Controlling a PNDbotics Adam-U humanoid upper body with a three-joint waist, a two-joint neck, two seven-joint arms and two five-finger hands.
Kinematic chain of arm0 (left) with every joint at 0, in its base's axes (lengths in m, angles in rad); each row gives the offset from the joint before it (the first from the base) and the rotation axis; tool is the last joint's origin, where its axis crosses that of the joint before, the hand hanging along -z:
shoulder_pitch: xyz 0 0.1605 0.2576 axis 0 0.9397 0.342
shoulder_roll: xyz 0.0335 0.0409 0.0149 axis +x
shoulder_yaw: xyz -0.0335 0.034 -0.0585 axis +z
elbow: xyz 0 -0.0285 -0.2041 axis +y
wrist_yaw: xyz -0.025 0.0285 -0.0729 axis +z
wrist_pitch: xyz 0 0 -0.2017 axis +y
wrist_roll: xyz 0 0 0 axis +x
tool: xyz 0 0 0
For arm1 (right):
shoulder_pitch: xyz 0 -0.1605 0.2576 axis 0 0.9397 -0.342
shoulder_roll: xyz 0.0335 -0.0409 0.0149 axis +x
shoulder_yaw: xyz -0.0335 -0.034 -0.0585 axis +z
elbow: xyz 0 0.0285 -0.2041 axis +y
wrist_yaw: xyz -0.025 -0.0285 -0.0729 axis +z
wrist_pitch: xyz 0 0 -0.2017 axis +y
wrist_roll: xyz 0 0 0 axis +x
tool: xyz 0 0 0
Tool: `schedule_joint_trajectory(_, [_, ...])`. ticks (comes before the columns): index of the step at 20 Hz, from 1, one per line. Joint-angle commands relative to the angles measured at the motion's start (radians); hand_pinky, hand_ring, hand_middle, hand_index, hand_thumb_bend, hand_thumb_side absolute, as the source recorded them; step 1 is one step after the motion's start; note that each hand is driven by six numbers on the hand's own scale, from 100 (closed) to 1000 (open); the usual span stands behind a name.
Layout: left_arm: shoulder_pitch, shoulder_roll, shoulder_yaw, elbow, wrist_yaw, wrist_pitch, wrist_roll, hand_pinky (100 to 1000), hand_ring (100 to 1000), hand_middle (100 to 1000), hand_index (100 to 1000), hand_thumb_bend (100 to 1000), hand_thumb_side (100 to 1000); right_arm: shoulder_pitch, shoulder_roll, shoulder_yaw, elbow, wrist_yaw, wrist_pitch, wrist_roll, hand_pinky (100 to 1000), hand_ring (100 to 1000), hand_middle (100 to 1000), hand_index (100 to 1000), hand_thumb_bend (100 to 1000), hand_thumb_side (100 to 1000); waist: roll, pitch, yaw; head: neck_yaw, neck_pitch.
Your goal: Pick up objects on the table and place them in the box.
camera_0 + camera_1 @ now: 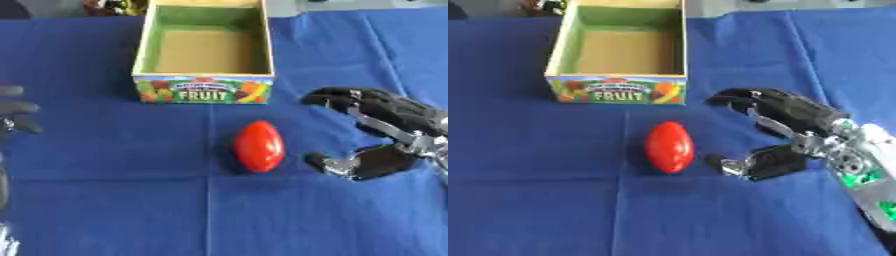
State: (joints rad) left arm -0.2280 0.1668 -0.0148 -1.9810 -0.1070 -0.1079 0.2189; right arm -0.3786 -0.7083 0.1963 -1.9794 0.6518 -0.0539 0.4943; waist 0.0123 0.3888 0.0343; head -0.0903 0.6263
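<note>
A red egg-shaped object (pixel 258 146) lies on the blue cloth in front of the box. The open cardboard box (pixel 204 90), printed FRUIT on its front wall, stands at the top centre with nothing visible inside. My right hand (pixel 798 120) comes in from the right and sits just right of the red object, open, its fingers spread above and its thumb (pixel 741 164) low beside the object, not touching it. My left hand (pixel 16 115) shows only as dark fingers at the left edge.
The blue cloth (pixel 105 200) covers the whole table. Some dark items lie beyond the far edge at the top left.
</note>
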Motion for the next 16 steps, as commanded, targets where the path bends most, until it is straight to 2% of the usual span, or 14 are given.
schedule_joint_trajectory(1, [-0.004,0.006,-0.003,-0.019,0.004,0.001,-0.001,426,573,625,817,100,1000,-0.007,-0.014,-0.006,-0.021,0.004,-0.001,0.007,921,948,914,1000,438,828,0.001,-0.014,0.0,0.004,-0.003])
schedule_joint_trajectory(11, [-0.008,0.007,-0.005,-0.019,0.003,0.003,-0.001,427,574,625,815,100,1000,-0.001,-0.004,-0.01,-0.021,-0.002,0.018,0.007,903,940,908,1000,431,858,0.002,-0.012,-0.002,0.03,-0.002])
schedule_joint_trajectory(16, [-0.01,0.008,-0.007,-0.019,0.003,0.005,-0.002,427,575,625,815,100,1000,-0.014,-0.028,-0.005,-0.021,-0.023,0.012,0.034,874,928,901,1000,455,771,0.0,-0.016,0.002,0.02,0.005])
